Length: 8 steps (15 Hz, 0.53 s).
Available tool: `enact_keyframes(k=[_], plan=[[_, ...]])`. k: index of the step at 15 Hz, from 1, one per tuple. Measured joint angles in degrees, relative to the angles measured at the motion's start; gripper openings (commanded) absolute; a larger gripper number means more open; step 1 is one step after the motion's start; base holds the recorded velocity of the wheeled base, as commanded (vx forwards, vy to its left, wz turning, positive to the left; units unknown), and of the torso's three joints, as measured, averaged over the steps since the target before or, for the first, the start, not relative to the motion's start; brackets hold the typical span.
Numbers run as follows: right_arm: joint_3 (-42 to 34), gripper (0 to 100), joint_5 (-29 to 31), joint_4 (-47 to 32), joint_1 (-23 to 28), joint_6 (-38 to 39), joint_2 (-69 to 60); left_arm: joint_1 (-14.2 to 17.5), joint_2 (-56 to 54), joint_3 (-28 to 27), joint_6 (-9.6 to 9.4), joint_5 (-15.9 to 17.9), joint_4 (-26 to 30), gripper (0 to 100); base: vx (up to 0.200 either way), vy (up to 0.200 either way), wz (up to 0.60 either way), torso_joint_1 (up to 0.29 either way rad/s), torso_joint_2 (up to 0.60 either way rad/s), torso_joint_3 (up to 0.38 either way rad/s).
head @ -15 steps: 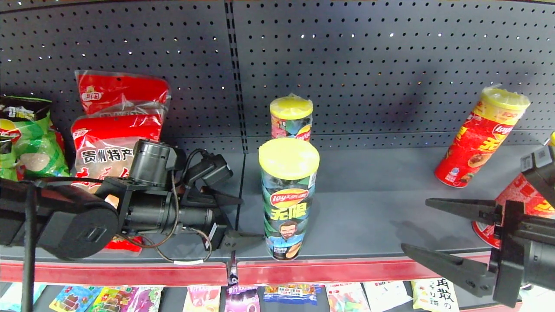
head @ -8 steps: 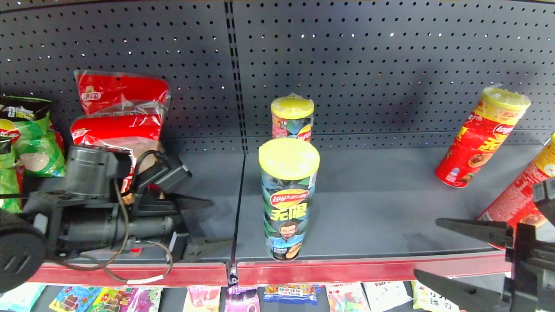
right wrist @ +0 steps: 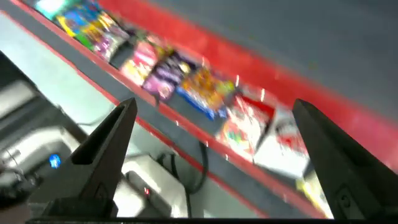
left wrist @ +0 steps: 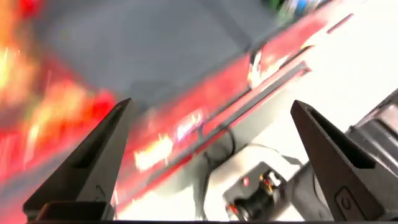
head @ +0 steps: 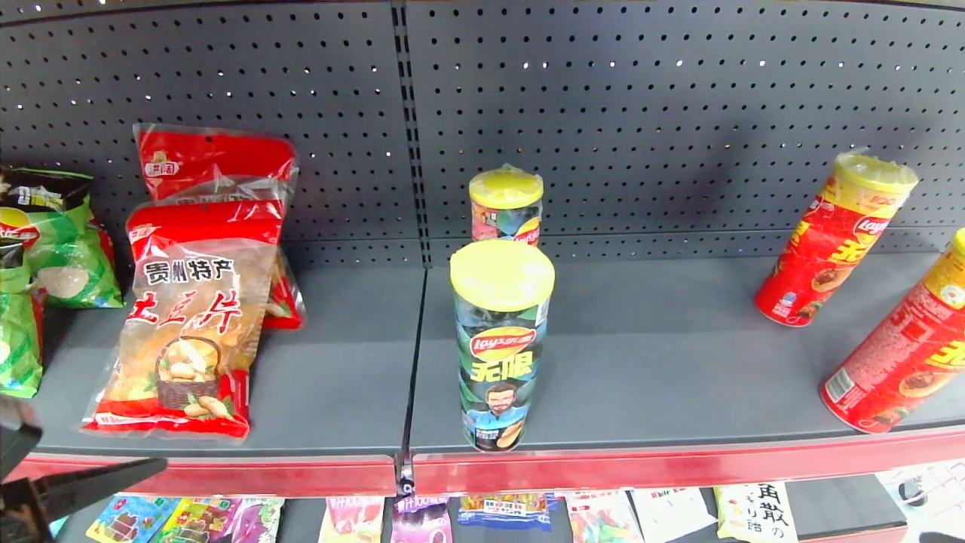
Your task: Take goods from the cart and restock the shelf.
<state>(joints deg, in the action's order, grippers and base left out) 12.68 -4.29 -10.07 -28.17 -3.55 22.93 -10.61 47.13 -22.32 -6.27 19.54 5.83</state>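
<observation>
One long grey shelf [head: 641, 362] with a red front edge runs from left to right. A dark wall [head: 641, 113] full of little holes stands behind it. Two red bags [head: 188, 332] stand on the left part, one behind the other, and the far one is close to the wall. Some green bags [head: 45, 256] sit at the left end. Two red cans [head: 833, 241] stand on the right side, one far back and one near the front edge. Two green cans [head: 501, 347] with yellow lids stand upright in the middle. The near one is right at the front edge and the far one is by the wall. Many small packs [head: 505, 513] sit in a row below the shelf.

The left gripper [left wrist: 211, 102] is low at the near left, below the red edge. Its fingers are spread wide and hold nothing. The right gripper [right wrist: 214, 102] faces the red edge and the small packs. Its fingers are spread wide too, with nothing between them.
</observation>
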Motion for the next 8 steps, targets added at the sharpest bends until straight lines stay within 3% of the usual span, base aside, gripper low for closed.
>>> enact_keyframes(k=[2,4,8], plan=[[1.23,100,2.08,-6.51,5.52,0.16,-6.56,0.63,-7.19,1.18,1.91,-7.94,5.06,100,0.000,0.000,0.00,0.000,0.00,0.000],[1.97,100,3.50,-8.89,13.57,0.24,-9.63,0.85,-11.72,2.49,3.82,-15.06,5.94,100,0.000,0.000,0.00,0.000,0.00,0.000],[2.15,100,4.61,-11.65,31.20,0.21,-11.52,2.12,-19.65,4.72,10.36,-23.56,7.91,100,0.000,0.000,0.00,0.000,0.00,0.000]])
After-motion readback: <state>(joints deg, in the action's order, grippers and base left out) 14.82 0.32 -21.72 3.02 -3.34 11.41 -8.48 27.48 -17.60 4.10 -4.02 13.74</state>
